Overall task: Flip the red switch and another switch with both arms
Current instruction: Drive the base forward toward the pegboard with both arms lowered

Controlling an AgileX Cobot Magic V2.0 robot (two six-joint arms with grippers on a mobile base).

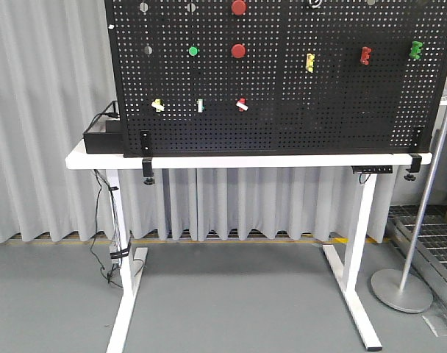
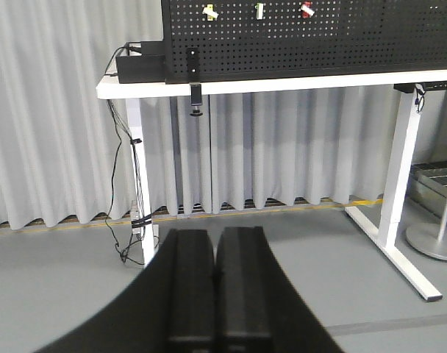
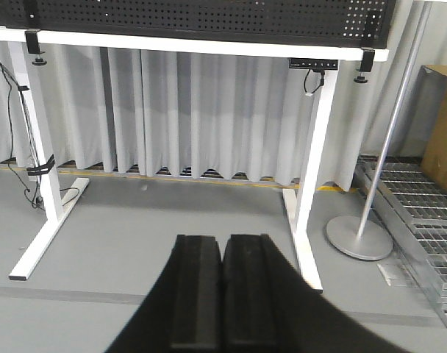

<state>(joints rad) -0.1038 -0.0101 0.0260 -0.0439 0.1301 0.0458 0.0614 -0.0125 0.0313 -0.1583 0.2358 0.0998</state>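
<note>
**Both end effectors clenched, low and well back from the switch board**

A black pegboard [image 1: 282, 110] stands upright on a white counter [image 1: 253, 159] in front of a grey curtain [image 1: 47, 110]. Three small toggles sit in one row along the lower left part of the board. The red switch [image 1: 242, 104] is the rightmost of the three, straight below two round red buttons [image 1: 239, 51]. The pale yellow switch [image 1: 158, 105] is the leftmost. A lever on a greenish base [image 1: 200, 105] stands between them. A black box [image 1: 102, 137] rests on the counter's left end, partly behind the board.

In the left wrist view the left end effector [image 2: 216, 243] is clenched, its two black fingers [image 2: 190, 287] pressed side to side with nothing between them. It hangs low over the grey floor, well apart from the counter [image 2: 282, 84]. The same row of toggles shows at the very top of that view: pale yellow switch [image 2: 209, 12], greenish lever [image 2: 259, 9], red switch [image 2: 306, 10].

The right end effector [image 3: 223, 246] is likewise clenched on nothing, its fingers [image 3: 245, 294] touching. Its view takes in only the board's bottom edge [image 3: 209, 15], the counter's legs and a floor stand [image 3: 358, 237] to the right; the switches are out of its frame.
</note>
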